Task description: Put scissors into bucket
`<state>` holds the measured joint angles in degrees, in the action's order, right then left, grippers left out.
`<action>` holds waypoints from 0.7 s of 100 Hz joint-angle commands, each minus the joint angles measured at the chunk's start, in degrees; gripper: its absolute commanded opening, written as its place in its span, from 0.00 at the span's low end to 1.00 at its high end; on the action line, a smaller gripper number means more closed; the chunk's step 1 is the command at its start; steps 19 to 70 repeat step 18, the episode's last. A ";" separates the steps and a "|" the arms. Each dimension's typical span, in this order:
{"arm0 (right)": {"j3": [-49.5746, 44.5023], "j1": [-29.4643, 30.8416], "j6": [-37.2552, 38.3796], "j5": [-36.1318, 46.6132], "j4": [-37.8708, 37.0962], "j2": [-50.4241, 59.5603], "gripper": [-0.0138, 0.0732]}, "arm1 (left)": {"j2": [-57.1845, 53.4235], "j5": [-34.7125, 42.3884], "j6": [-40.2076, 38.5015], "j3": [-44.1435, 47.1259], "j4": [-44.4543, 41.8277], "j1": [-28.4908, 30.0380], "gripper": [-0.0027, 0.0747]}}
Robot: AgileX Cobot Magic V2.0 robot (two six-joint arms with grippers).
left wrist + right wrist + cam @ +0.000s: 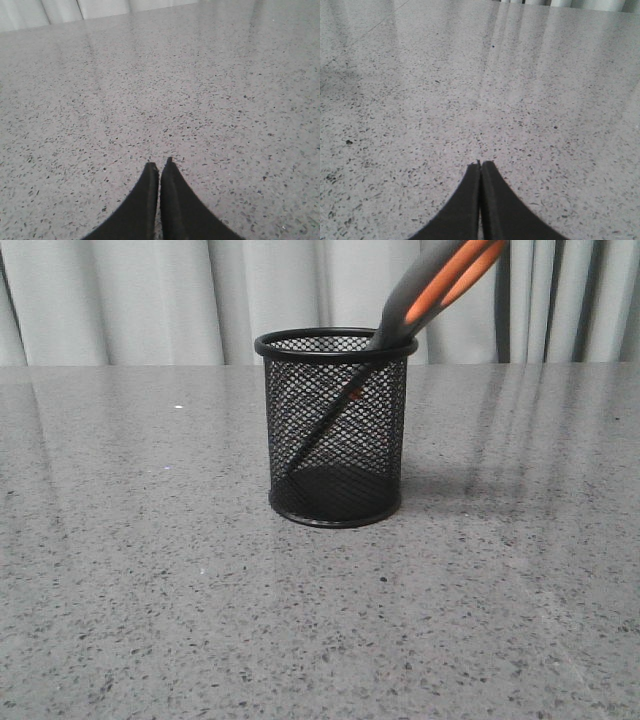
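The black wire-mesh bucket [336,430] stands upright in the middle of the table in the front view. The scissors [420,295] stand inside it, blades down and leaning to the right, with the grey and orange handle loops sticking out above the rim at the upper right. Neither gripper shows in the front view. My left gripper [160,165] is shut and empty over bare table in the left wrist view. My right gripper [480,164] is shut and empty over bare table in the right wrist view. Neither wrist view shows the bucket or the scissors.
The speckled grey stone table [150,570] stretches all round the bucket. Pale grey curtains [120,300] hang behind the table's far edge.
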<state>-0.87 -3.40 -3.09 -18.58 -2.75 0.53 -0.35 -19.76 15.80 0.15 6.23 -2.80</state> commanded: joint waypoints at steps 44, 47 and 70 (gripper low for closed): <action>-0.71 0.31 -0.17 1.15 -0.03 1.20 0.10 | -1.50 3.10 -0.32 2.67 0.68 0.25 0.01; -0.71 0.31 -0.17 1.15 -0.03 1.20 0.10 | -1.50 3.10 -0.32 2.67 0.68 0.25 0.01; -0.71 0.31 -0.17 1.15 -0.03 1.20 0.10 | -1.50 3.10 -0.32 2.67 0.68 0.25 0.01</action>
